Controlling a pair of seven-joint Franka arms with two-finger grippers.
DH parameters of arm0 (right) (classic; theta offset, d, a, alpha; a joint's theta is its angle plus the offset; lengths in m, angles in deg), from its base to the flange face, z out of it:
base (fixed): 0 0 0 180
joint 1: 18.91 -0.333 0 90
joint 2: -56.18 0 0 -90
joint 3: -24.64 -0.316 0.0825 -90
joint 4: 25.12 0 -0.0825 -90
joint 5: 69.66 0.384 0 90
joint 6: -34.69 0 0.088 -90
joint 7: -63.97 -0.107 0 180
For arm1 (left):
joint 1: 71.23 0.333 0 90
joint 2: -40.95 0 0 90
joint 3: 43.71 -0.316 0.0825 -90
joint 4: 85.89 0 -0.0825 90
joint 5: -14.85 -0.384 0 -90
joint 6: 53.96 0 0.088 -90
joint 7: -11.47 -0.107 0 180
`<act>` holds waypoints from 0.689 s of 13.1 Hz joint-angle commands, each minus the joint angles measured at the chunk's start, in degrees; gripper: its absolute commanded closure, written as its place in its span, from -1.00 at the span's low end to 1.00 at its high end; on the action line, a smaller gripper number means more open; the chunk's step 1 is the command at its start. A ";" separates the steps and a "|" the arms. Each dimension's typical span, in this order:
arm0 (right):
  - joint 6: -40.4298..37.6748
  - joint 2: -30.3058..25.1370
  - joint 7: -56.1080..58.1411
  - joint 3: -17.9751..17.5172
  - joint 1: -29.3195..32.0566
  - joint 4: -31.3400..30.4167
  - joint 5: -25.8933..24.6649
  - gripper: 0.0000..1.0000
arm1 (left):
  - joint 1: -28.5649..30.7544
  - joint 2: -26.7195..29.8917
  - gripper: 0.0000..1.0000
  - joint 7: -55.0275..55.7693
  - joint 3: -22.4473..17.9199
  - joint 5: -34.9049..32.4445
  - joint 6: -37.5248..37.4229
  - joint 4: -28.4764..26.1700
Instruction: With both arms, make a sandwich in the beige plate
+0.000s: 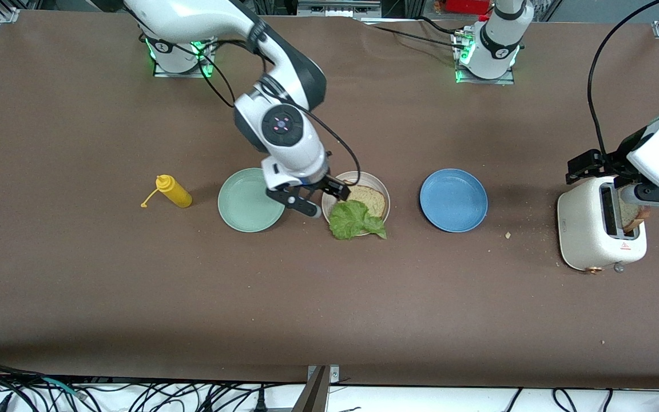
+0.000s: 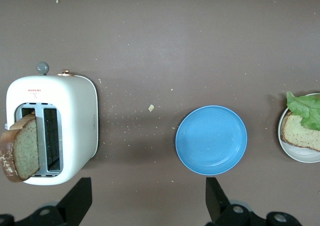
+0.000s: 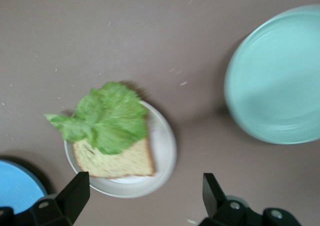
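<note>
I've got the toaster [image 1: 592,232] at the left arm's end w/ a second bread slice [image 2: 21,148] sticking up from a slot; left gripper [image 2: 145,206] hangs over it, jaws apart, empty. The beige plate [image 1: 382,189] sits btwn the mint-green plate [image 1: 246,200] and the blue plate [image 1: 453,199], holding a bread slice [image 1: 370,199] w/ the lettuce leaf [image 1: 355,220] draped over its rim. Right gripper [image 1: 317,200] is at that plate's edge, jaws apart, nothing held. Lettuce step looks done; next I'd drop the left gripper onto the toast, pinch its crust, and pull it straight up.

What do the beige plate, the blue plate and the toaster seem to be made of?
Beige plate: probably matte plastic or melamine; pale, even colour, dull surface.
Blue plate: likely the same, uniform colour with a soft sheen.
Toaster: glossy cream shell, painted metal or plastic, hard to tell; it has coppery trim.
</note>
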 commanded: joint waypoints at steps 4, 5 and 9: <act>-16.84 -16.39 19.55 3.67 10.24 -5.14 0.22 -1.00 | 2.02 -0.82 -1.00 -4.43 -0.50 0.08 0.06 -0.04; -16.85 -18.15 21.93 4.55 12.78 -6.02 0.40 -1.00 | 2.73 -1.09 -1.00 -6.35 -0.50 -1.14 0.06 -0.30; -17.55 -21.68 35.79 8.50 21.40 -6.82 0.40 -1.00 | 6.68 -3.99 -1.00 -11.99 -0.41 -4.49 0.67 -0.39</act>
